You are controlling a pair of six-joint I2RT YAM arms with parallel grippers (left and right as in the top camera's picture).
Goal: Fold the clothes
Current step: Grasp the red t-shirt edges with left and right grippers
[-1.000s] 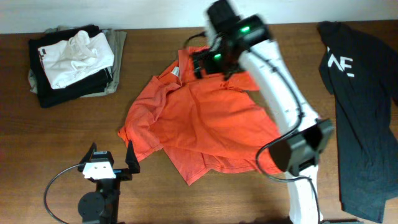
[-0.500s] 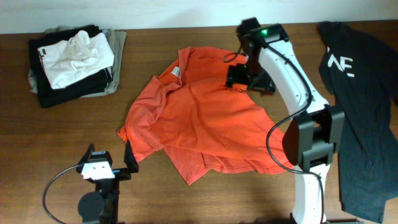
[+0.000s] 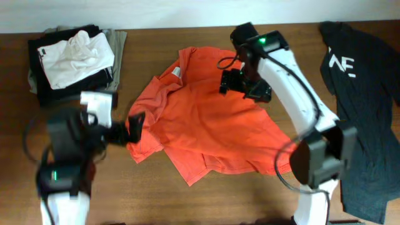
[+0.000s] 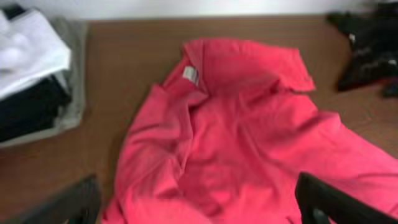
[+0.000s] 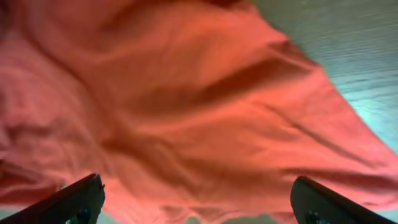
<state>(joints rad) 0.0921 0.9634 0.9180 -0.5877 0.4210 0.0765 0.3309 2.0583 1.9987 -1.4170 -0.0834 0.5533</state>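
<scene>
A red-orange T-shirt (image 3: 206, 128) lies crumpled at the table's middle, its white neck label (image 3: 177, 73) showing. A black T-shirt with white letters (image 3: 362, 94) lies at the right edge. My left gripper (image 3: 134, 123) is open and empty high above the table by the red shirt's left edge; in the left wrist view its fingers (image 4: 202, 211) straddle the shirt (image 4: 236, 124). My right gripper (image 3: 239, 84) is open and empty just above the shirt's upper right part; in the right wrist view its fingers (image 5: 202, 208) span the red cloth (image 5: 186, 106).
A stack of folded clothes (image 3: 72, 59), white on black on grey, sits at the back left and also shows in the left wrist view (image 4: 31, 68). Bare brown table (image 3: 187, 200) runs along the front. The table's back edge meets a white wall.
My left arm has risen from its rest at the table's front and moved toward the shirt's left edge. My right gripper has come from the collar area to the shirt's upper right part.
</scene>
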